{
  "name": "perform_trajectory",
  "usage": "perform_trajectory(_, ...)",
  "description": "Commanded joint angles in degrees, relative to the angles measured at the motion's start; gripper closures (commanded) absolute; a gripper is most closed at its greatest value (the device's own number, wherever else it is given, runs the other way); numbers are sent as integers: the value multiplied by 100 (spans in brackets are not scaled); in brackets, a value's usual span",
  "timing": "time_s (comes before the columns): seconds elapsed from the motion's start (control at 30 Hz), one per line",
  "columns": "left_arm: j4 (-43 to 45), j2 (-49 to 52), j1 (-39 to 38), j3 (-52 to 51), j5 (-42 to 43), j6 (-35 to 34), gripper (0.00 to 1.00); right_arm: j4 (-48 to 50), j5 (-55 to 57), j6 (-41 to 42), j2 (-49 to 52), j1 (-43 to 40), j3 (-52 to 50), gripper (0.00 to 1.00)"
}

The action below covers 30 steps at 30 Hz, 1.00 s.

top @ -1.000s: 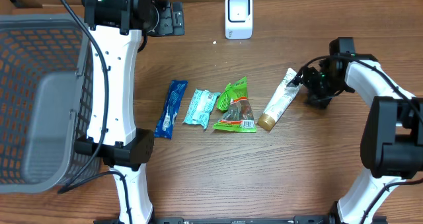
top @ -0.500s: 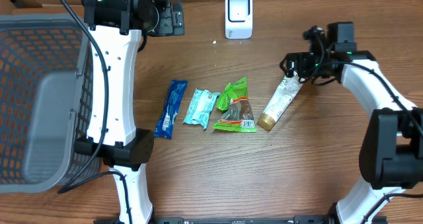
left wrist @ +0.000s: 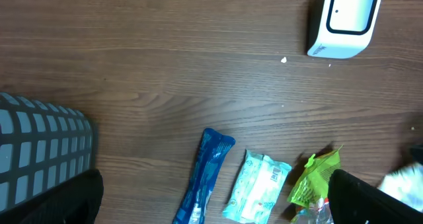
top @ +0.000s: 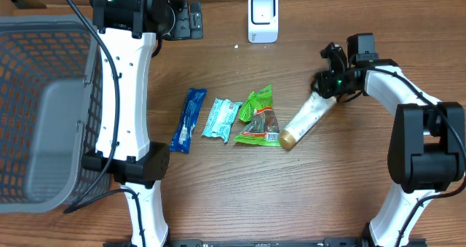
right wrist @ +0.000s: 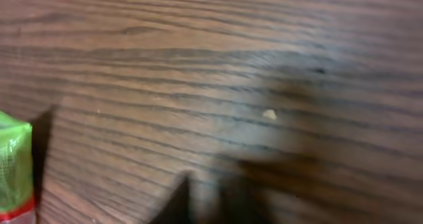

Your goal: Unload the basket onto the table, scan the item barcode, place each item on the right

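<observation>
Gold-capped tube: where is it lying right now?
Overhead view, right of centre: the gold-capped tube lies diagonally, its cap beside the clear triangular packet, its upper end at the right gripper, below and right of the white scanner.

The scanner (top: 263, 17) stands at the far edge of the table (top: 328, 196), and the basket (top: 29, 50) is far to its left. Straight in front of the scanner lies a bag (top: 258, 105); to the front-left lie a pack (top: 221, 119) and, further left, a pouch (top: 188, 119); to the front-right lies a tube (top: 304, 120).

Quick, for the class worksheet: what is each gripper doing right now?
Left gripper: open, holding nothing.
Right gripper: closed on the tube, at its crimped end.
</observation>
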Motion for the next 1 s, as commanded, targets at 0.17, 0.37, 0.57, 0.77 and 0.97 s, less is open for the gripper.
perform_trajectory(0.17,-11,-20,52,39,-72,0,0,-1058,374,1740,-24,-483,118,96)
perform_trajectory(0.37,-11,-20,52,39,-72,0,0,-1937,111,1794,-291,-925,173,89)
perform_trajectory(0.57,-11,-20,52,39,-72,0,0,-2780,-647,321,-1001,-876,575,34)
perform_trajectory(0.77,-11,-20,52,39,-72,0,0,-3307,-511,905,-1622,-295,734,14)
perform_trajectory(0.97,-11,-20,52,39,-72,0,0,-3254,866,3735,-1593,511,199,14)
